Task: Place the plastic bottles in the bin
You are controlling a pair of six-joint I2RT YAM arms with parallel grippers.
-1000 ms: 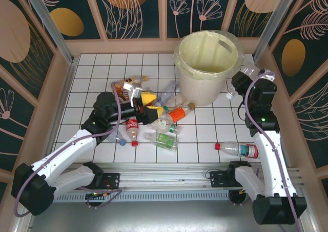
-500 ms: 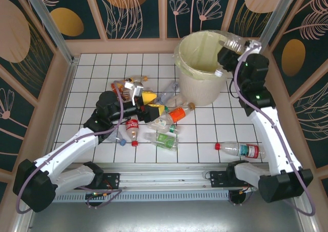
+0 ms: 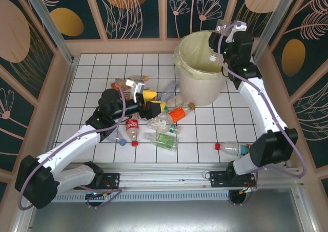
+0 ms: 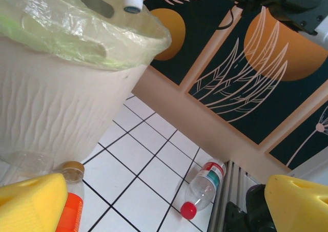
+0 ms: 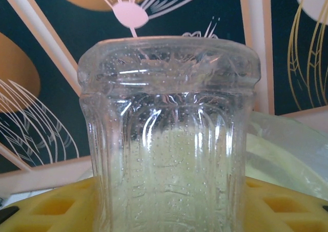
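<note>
My right gripper (image 3: pixel 226 37) is shut on a clear plastic bottle (image 3: pixel 220 26) and holds it over the far right rim of the bin (image 3: pixel 205 86). In the right wrist view the ribbed clear bottle (image 5: pixel 169 140) stands between the yellow fingers (image 5: pixel 48 206). Its pale cap (image 4: pixel 132 0) points down over the bag-lined bin (image 4: pixel 51 104). My left gripper (image 3: pixel 154 101) is open above a pile of bottles left of the bin. An orange-label bottle (image 3: pixel 177 114) lies by its fingers, with a Coca-Cola bottle (image 3: pixel 132 128) and a green-label one (image 3: pixel 166 140) nearer.
One red-capped bottle (image 3: pixel 237 149) lies alone near the front right, beside the rail (image 4: pixel 202 186). More bottles (image 3: pixel 128 82) lie behind the left gripper. Wooden walls close the tiled floor on three sides.
The right arm has swung up from the floor right of the bin, carrying the clear bottle over the bin's rim. The left gripper has crept slightly back over the pile.
</note>
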